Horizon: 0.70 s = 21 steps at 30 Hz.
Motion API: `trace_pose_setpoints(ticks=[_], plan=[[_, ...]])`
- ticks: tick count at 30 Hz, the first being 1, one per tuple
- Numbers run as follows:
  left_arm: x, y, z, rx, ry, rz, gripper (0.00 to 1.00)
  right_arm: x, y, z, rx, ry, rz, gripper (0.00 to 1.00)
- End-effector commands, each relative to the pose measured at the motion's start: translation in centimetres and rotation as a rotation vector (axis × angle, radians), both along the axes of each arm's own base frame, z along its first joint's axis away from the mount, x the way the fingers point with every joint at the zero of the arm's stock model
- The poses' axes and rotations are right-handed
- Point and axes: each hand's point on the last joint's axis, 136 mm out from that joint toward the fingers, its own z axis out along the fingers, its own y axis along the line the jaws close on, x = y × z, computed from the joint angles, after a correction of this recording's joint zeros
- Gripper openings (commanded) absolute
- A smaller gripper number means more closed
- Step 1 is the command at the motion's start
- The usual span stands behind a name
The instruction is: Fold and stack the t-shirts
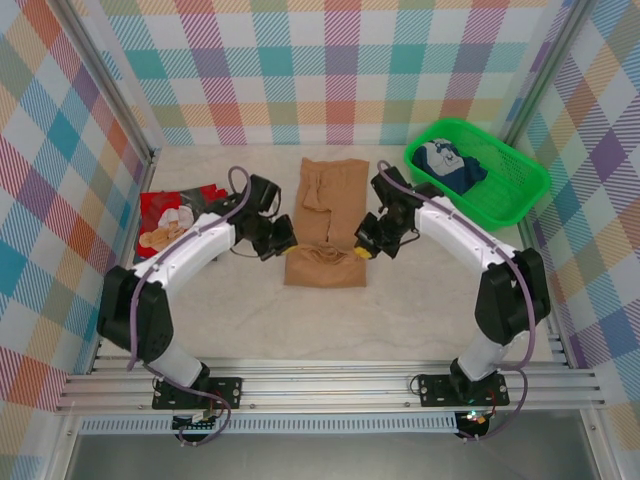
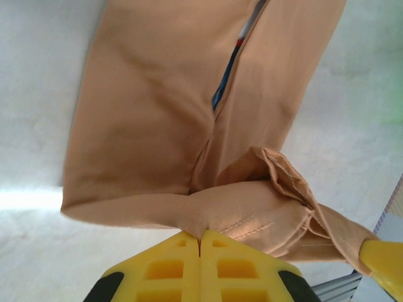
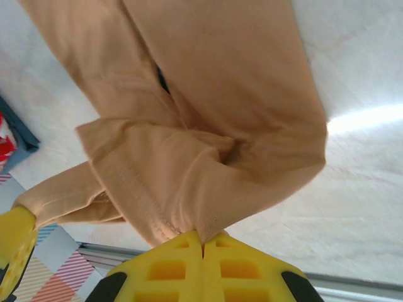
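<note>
The tan-brown t-shirt [image 1: 330, 215] lies print-side down as a long folded strip in the middle of the table, its near end lifted and doubled over. My left gripper [image 1: 284, 236] is shut on that end's left corner; the cloth [image 2: 157, 113] is pinched between its yellow fingertips [image 2: 182, 251]. My right gripper [image 1: 364, 246] is shut on the right corner, with the hem [image 3: 208, 157] caught between its fingertips [image 3: 220, 251]. A sliver of blue print [image 2: 227, 75] shows in a fold. The red t-shirt [image 1: 175, 218] with cartoon figures lies flat at the left wall.
A green mesh basket [image 1: 520, 190] stands at the back right with a dark blue and white garment [image 1: 450, 165] in it. Checked walls enclose the table on three sides. Bare tabletop [image 1: 330, 320] lies between the shirt and the arm bases.
</note>
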Motion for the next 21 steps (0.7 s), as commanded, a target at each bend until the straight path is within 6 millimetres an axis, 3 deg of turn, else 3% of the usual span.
trace_pose_setpoints(ticks=[1, 5, 11, 12, 13, 16, 18, 21], plan=[[3.4, 0.5, 0.7, -0.004, -0.045, 0.015, 0.00, 1.8, -0.1, 0.3, 0.000, -0.010, 0.022, 0.00], [7.2, 0.7, -0.2, -0.017, -0.042, 0.038, 0.00, 5.6, -0.1, -0.6, 0.011, -0.014, 0.007, 0.00], [12.1, 1.7, -3.8, 0.020, -0.012, 0.083, 0.00, 10.3, -1.1, -4.1, -0.021, 0.015, -0.028, 0.00], [12.7, 1.5, -4.3, 0.015, -0.005, 0.085, 0.06, 10.9, -1.2, -4.8, -0.020, 0.028, -0.032, 0.00], [13.1, 1.4, -5.0, 0.014, 0.015, 0.082, 0.20, 11.3, -1.3, -5.5, -0.024, 0.043, -0.034, 0.06], [13.8, 1.9, -5.2, 0.058, 0.014, 0.080, 0.47, 12.9, -1.7, -5.3, -0.049, -0.025, -0.020, 0.55], [14.1, 2.0, -3.2, 0.049, -0.047, 0.087, 0.53, 13.4, -2.1, -4.4, -0.065, -0.072, -0.016, 0.61], [13.1, 2.6, -1.0, 0.055, -0.081, 0.088, 0.53, 12.8, -3.5, -2.7, -0.110, -0.126, -0.027, 0.62]])
